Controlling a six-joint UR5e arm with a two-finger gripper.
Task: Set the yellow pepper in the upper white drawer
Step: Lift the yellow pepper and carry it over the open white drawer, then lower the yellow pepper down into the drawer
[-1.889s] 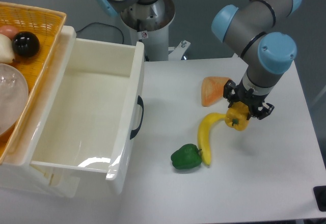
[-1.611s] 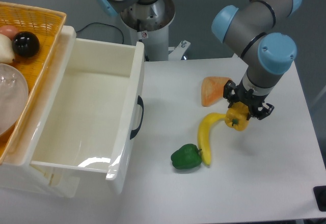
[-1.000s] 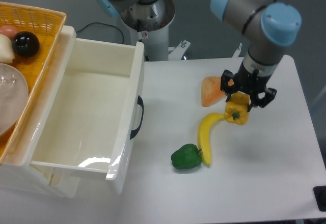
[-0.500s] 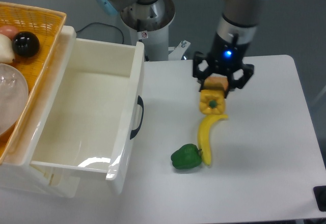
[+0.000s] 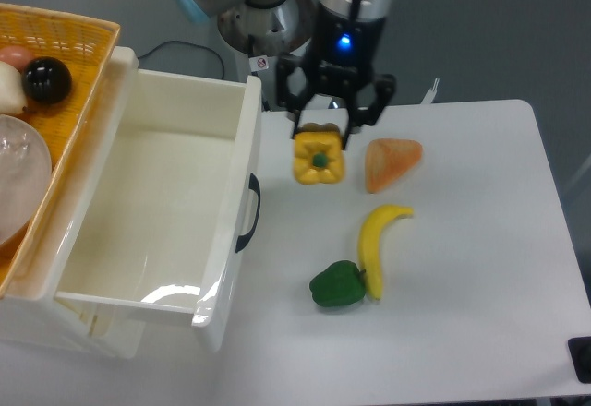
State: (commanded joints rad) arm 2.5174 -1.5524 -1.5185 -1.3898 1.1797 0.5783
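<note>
My gripper (image 5: 320, 138) is shut on the yellow pepper (image 5: 319, 159) and holds it in the air above the table, its green stem facing the camera. It hangs just right of the upper white drawer (image 5: 217, 240), which stands pulled open and empty, its dark curved handle (image 5: 250, 212) on the front wall. The pepper is level with the drawer's back right corner, outside it.
A woven yellow basket (image 5: 81, 83) with a black ball (image 5: 46, 80) and a glass bowl sits left of the drawer. An orange wedge (image 5: 391, 161), a banana (image 5: 374, 244) and a green pepper (image 5: 338, 284) lie on the white table. The arm's base (image 5: 263, 18) stands behind.
My gripper has lifted the yellow pepper from beside the banana and carried it left, past the orange wedge, toward the drawer. The other fruit has not moved.
</note>
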